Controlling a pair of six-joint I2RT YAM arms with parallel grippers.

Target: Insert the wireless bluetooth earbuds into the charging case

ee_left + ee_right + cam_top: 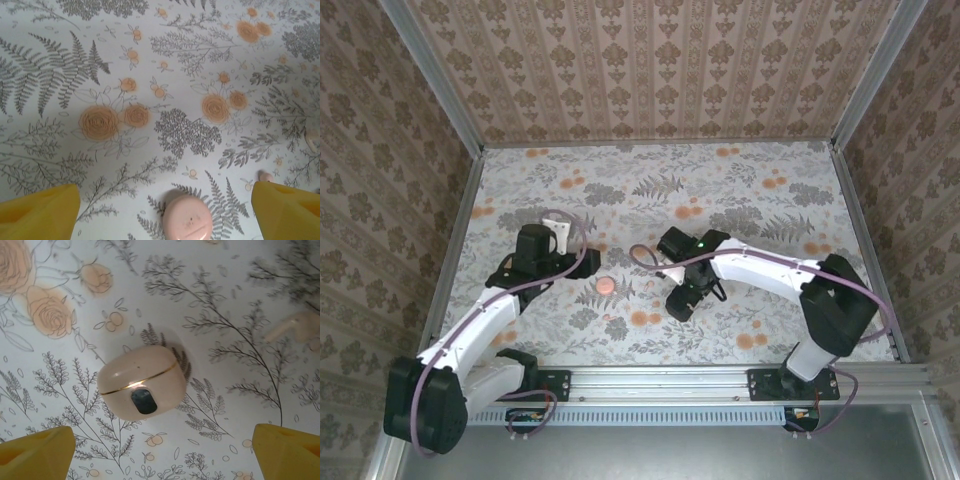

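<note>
Near the middle of the table lies the case, a pink rounded shell. It is shut, and the right wrist view shows its gold seam and dark window. The earbuds lie loose on the sheet to one side of it, apart from the case and from each other. One of the earbuds looks blurred at the upper right of the right wrist view.

The left end effector sits just left of the case and the right end effector to its right. Both have their yellow fingers spread wide and hold nothing. I judge they flank the case so that one can steady it while the other lifts the lid, which must open before anything goes in. The earbuds are small and rounded and will likely be fiddly to pinch.

The table is covered by a flat sheet printed with grey ferns and orange roses, whose pale blotches sit close in tone to the earbuds. Brown damask-striped walls close three sides, with metal posts at the corners. The arms are bolted to a rail at the near edge.
</note>
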